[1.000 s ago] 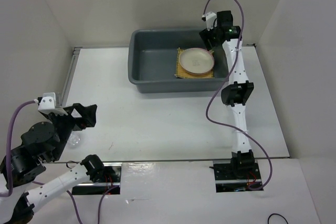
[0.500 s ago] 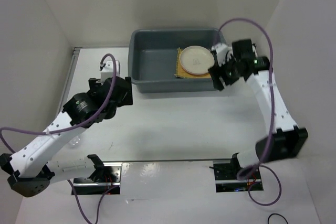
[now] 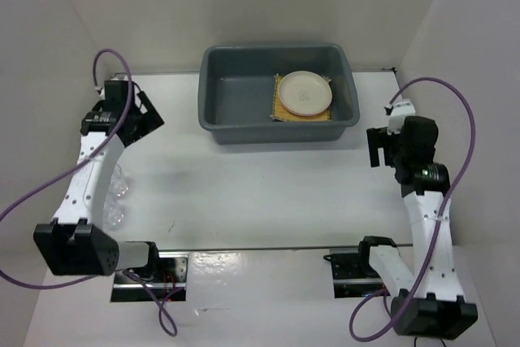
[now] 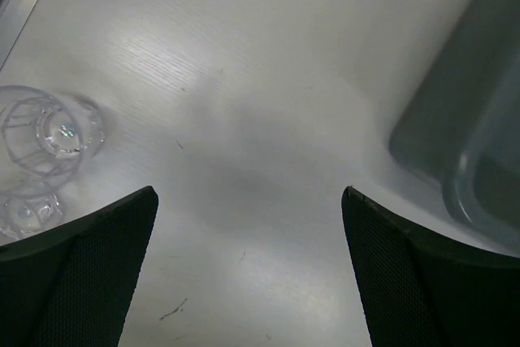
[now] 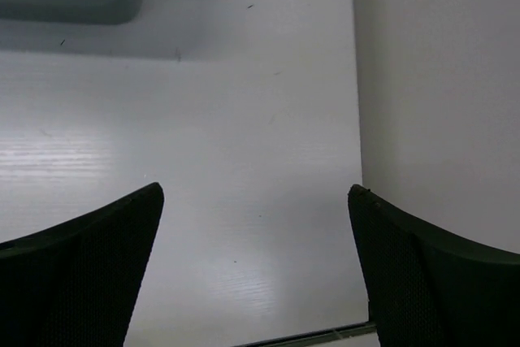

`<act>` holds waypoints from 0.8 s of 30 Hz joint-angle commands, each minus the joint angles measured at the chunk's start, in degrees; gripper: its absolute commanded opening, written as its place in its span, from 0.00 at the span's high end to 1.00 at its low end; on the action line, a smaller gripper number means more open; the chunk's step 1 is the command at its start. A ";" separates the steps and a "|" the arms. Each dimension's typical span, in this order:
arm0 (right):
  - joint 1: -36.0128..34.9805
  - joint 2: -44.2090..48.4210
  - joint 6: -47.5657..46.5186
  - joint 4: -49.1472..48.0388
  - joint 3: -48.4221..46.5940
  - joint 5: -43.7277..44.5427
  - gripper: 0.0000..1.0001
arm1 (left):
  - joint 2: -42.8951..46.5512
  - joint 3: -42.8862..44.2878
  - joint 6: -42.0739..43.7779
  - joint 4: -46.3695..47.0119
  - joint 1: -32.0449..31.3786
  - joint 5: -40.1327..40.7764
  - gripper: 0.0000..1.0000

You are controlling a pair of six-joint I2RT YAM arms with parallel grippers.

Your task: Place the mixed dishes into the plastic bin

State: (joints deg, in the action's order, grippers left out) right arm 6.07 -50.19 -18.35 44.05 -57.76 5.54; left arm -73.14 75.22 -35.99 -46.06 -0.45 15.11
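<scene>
The jaws of the left gripper [image 4: 248, 193] are spread wide and nothing is held; only bare white table [image 4: 268, 79] is seen between the two dark fingers. The jaws of the right gripper [image 5: 254, 188] are likewise released and empty over bare table top.

Two small clear transparent cups [image 4: 50, 129] are counted at the left edge of the left wrist view, one above the other. The lower one is partly cut off by the finger and the frame edge. Whether they touch cannot be told.

One large grey rectangular plastic bin [image 3: 236, 99] is placed at the upper centre of the top view. One corner of it is shown at the right edge of the left wrist view, another at the upper left of the right wrist view.

In the right half of the bin one square yellow woven mat [image 3: 277, 106] is laid, and one cream round flat plate [image 3: 305, 92] is set on it. Both cups are left on the table at the left-centre of the top view, well apart from the bin.

Two arms are counted. The left arm [image 3: 88, 176] is stretched up the left side of the frame, its wrist at the upper left. The right arm [image 3: 426, 217] is raised along the right side, its gripper turned leftward near a white wall [image 5: 439, 79].
</scene>
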 commanded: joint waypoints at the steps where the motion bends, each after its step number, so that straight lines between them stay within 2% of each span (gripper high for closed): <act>1: 4.12 9.72 0.16 -9.40 3.42 -1.13 0.01 | -3.93 0.28 -0.65 3.60 6.85 -8.08 0.00; 2: 5.61 12.37 -0.89 -10.21 4.22 -4.28 0.01 | -4.46 -0.59 -0.66 4.40 9.47 -7.47 0.00; 6: 6.58 25.30 -1.95 -13.82 8.44 -7.38 0.01 | -5.42 -5.52 -3.03 8.70 15.89 -8.70 0.00; 9: 7.90 34.00 -8.09 -12.95 12.40 -13.69 0.01 | -10.95 -4.74 -2.95 8.09 18.19 -5.91 0.00; 11: 7.91 37.69 -10.56 -10.84 13.02 -14.59 0.01 | -15.79 -3.94 -2.87 6.16 18.20 -3.96 0.00; 14: 7.91 40.17 -12.32 -10.13 17.05 -9.08 0.01 | -18.53 -3.94 -3.39 5.63 18.20 -0.27 0.00; 15: 7.91 40.17 -11.45 -10.65 18.19 -4.88 0.01 | -19.22 -4.46 -3.39 7.11 18.20 -0.26 0.00; 24: 7.91 37.01 -11.45 -10.65 18.21 -5.54 0.01 | -23.00 -7.11 -2.33 9.33 18.20 3.52 0.03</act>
State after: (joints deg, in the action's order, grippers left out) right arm 13.56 -13.13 -29.28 35.16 -39.46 -0.93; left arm -94.80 68.58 -37.95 -38.11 17.61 15.68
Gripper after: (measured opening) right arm 0.985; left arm 0.977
